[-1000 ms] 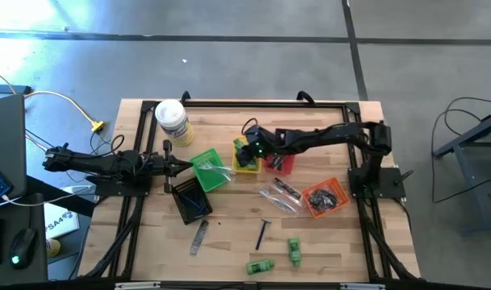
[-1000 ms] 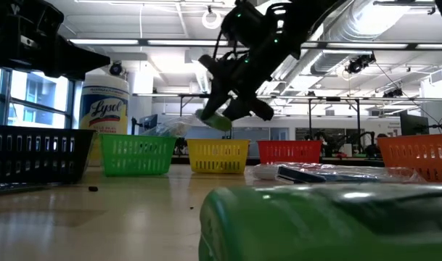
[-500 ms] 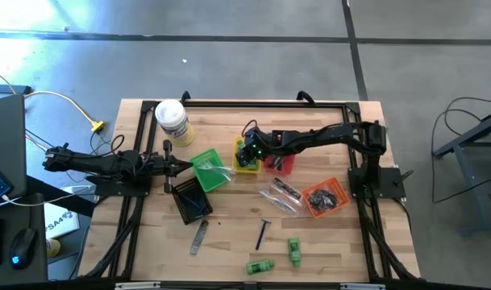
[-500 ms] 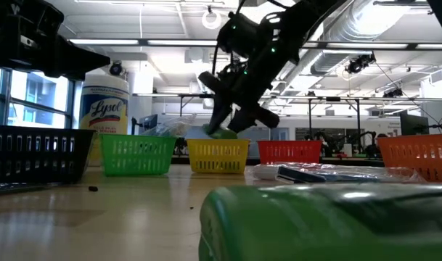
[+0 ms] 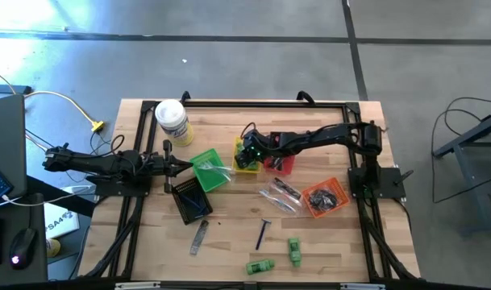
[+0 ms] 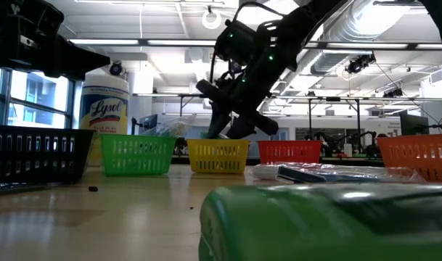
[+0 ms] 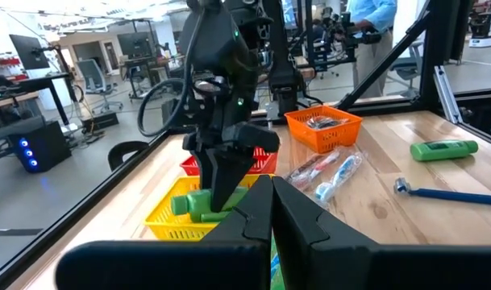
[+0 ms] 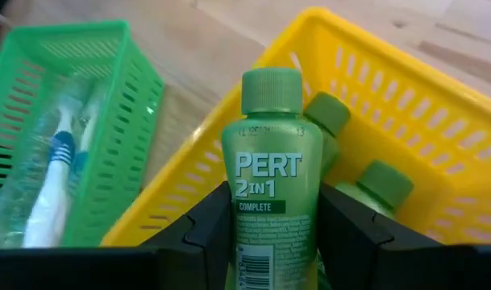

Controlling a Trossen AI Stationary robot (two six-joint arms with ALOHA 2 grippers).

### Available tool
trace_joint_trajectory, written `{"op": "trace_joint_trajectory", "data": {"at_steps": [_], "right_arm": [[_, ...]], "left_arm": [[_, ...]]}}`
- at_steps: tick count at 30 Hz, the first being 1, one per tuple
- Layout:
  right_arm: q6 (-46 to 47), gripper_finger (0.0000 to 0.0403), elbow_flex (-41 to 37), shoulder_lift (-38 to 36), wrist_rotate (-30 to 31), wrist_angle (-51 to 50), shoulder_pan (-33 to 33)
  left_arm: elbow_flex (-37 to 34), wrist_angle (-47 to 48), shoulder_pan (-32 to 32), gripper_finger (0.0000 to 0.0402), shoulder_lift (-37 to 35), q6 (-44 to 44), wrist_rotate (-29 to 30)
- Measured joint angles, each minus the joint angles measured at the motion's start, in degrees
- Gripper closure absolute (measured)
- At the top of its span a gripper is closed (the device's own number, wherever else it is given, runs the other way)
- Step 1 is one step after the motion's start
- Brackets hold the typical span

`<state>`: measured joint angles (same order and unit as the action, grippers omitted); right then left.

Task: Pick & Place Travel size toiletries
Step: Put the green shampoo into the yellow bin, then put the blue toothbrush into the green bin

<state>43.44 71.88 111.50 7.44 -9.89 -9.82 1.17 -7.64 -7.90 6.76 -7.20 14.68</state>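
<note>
Near the front edge of the tabletop (image 5: 156,250), two green bottles (image 5: 260,265), a blue razor (image 5: 262,234) and a grey comb (image 5: 200,236) lie loose, so sorting looks roughly half done. Further in, packets sit beside the orange basket (image 5: 324,196). Beyond, toward the back, the right gripper (image 8: 271,229) clasps a green Pert bottle (image 8: 268,193) just over the yellow basket (image 8: 406,113), which holds two bottles already. The left gripper (image 5: 183,167) waits clenched, empty, at the left edge.

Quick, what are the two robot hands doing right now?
Left gripper: shut, holding nothing, waiting by the black basket.
Right gripper: closed on a green bottle, over the yellow basket.
</note>
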Motion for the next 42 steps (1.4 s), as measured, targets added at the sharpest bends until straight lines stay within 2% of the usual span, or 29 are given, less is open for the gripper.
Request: {"op": "trace_joint_trajectory", "data": {"at_steps": [8, 18, 27, 33, 37, 42], "right_arm": [[-2.6, 0.0257, 0.1, 0.1, 0.1, 1.3, 0.1], [-1.7, 0.0221, 0.1, 0.1, -0.2, 0.8, 0.1], [-3.2, 0.0223, 0.1, 0.0, -2.1, 1.6, 0.1], [-8.0, 0.0223, 0.0, -3.2, -2.6, 0.4, 0.2], [-11.5, 0.0223, 0.0, -6.2, -0.8, -1.6, 0.9], [-24.6, 0.0224, 0.0, -11.9, 4.7, -2.5, 3.2]], "left_arm": [[0.0, 0.0, 0.0, 0.0402, 0.0, 0.0, -0.8], [0.0, 0.0, 0.0, 0.0402, 0.0, -0.3, -1.3], [0.0, 0.0, 0.0, 0.0402, 0.0, -0.5, -1.3], [0.0, 0.4, 0.0, 0.0402, 0.0, -0.5, -1.4], [0.0, 0.5, 0.0, 0.0402, 0.0, -0.5, -1.4], [0.0, 0.5, 0.0, 0.0402, 0.0, 0.0, -1.4]]}}
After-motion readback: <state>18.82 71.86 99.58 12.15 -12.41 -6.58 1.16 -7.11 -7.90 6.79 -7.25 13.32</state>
